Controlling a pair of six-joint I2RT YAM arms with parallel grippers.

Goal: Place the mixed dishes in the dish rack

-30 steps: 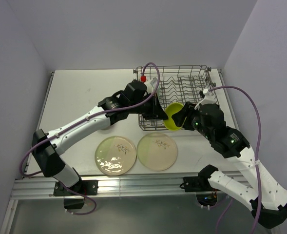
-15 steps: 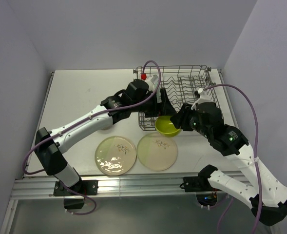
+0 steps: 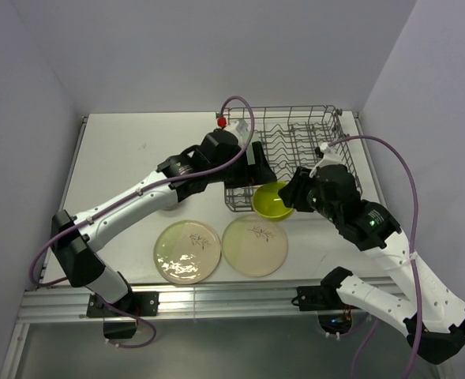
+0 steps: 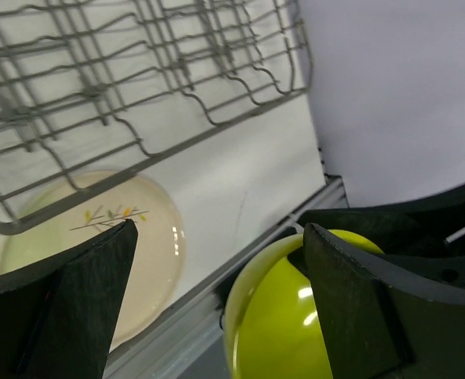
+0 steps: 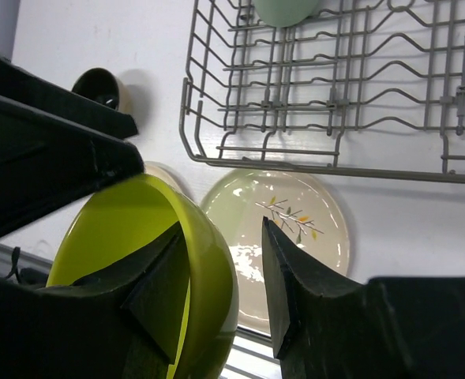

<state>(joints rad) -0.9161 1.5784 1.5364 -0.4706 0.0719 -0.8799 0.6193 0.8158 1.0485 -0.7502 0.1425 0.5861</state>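
— Where do we find the lime-green bowl (image 3: 272, 200)?
— Its wall is pinched between our right jaws, at the near edge of the dish rack (image 3: 295, 142). Our left jaws stand wide with nothing in them, just beside the bowl.
— And the surface?
— A white counter (image 3: 129, 158), boxed in by plain pale lilac walls (image 3: 216, 47). Nearer us than both jaws lie the left cream plate (image 3: 186, 251) and the right cream plate (image 3: 253, 245), side by side (both catching glare).
— The cups?
— The mint-green cup (image 5: 283, 9) sits in the rack beyond the right jaws. The dark cup (image 5: 98, 85) stands on the counter outside it.
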